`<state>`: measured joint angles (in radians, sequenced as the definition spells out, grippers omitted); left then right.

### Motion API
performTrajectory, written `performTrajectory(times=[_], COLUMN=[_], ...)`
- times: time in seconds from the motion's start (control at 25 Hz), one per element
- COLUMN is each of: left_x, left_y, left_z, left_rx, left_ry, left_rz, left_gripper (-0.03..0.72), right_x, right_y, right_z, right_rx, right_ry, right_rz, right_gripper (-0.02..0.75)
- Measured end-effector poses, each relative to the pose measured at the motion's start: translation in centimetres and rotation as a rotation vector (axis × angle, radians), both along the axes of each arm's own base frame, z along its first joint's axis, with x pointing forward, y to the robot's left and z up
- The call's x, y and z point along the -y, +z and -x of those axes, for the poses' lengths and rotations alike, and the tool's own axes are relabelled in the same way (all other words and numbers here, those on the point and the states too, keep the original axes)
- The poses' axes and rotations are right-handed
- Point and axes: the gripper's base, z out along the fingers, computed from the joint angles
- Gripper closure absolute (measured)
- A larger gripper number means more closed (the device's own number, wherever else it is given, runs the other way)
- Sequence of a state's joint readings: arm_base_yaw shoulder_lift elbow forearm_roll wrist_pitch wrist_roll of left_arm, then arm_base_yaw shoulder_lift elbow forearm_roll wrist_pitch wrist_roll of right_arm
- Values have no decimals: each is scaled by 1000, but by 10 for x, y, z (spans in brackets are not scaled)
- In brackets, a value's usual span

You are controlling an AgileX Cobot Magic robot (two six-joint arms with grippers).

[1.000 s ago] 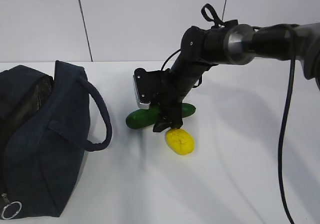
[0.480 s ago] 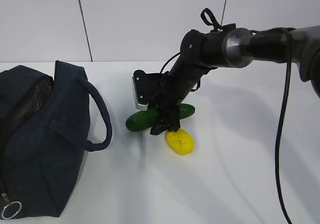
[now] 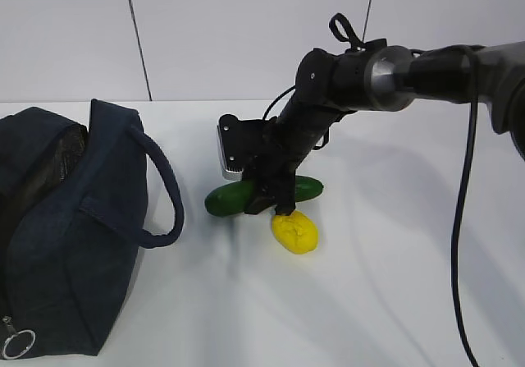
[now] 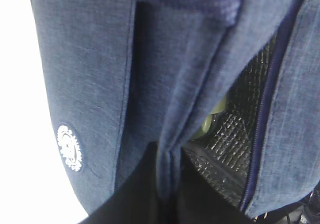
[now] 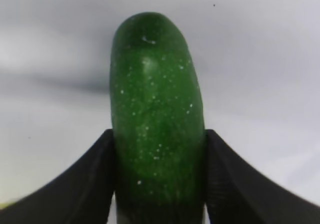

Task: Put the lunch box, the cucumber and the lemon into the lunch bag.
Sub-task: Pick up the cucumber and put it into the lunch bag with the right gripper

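Cucumber, dark green and smooth with pale speckles, lies across the white desk near its middle, a little to the right of the lunch bag. The right claw straddles it about midway; in the right wrist view both black fingers press flat against the cucumber's sides, so the claw is pinching the cucumber, whose rounded end sticks out beyond the fingertips. The cucumber is still on the desk. Just in front of the cucumber, touching or nearly touching the lower finger, sits the lemon, bright yellow and oval.

Well to the left stands the lunch bag, dark navy fabric, boxy, with a loop handle arching toward the cucumber and a metal ring pull at its lower corner. Its top gapes open. The left wrist view shows a white round logo on the bag's side, a black quilted lining inside, and a pale green object partly visible deep within, too hidden to name. The left claw is a dark blur at the bottom there; it is pressed shut.
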<state>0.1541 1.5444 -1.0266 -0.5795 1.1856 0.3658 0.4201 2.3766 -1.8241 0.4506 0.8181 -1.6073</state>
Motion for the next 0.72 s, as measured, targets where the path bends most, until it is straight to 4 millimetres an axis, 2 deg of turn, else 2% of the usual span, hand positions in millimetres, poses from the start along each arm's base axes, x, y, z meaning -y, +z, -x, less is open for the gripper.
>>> performTrajectory(times=[0.16,0.28,0.48,0.72], left_x=[0,0,0,0], left_y=[0,0,0,0], left_z=[0,0,0,0], left_rx=[0,0,-1,-1], left_ry=[0,0,-1,1], left_rz=[0,0,1,5], left_gripper=[692,692,692,692], right_x=[0,0,1,8], right_y=[0,8,39,79], right_z=[0,0,1,7], right_rx=[0,9,36,-40], right_ry=[0,-11,-59,-255], right_rz=[0,-9,-27,-24], right_gripper=[386,387,390,390])
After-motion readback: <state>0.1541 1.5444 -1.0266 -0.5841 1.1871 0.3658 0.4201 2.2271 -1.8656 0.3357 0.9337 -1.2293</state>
